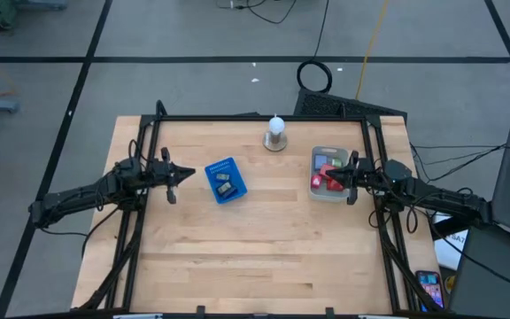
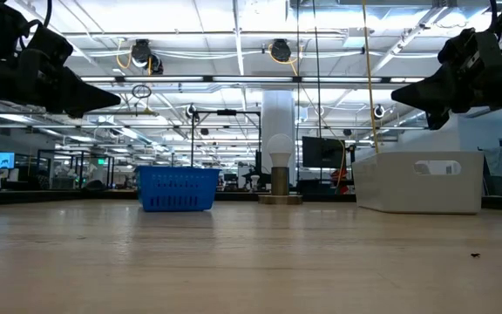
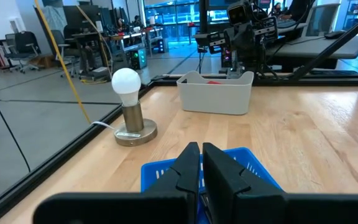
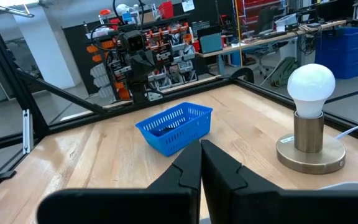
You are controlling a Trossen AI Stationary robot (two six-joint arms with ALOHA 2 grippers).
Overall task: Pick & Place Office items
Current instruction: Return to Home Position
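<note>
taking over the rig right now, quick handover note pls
Left gripper: shut, empty, raised just left of the blue bin.
Right gripper: shut, empty, raised above the grey bin.
Things: red pieces lie in the grey bin, dark pieces in the blue bin. The high view shows none loose on the table.
Done: sorting looks finished.
Left: probably only parking both arms.

No wording, brand, number or sign can be read anywhere on the table; a small white sticker on the lamp base is too small to read.
</note>
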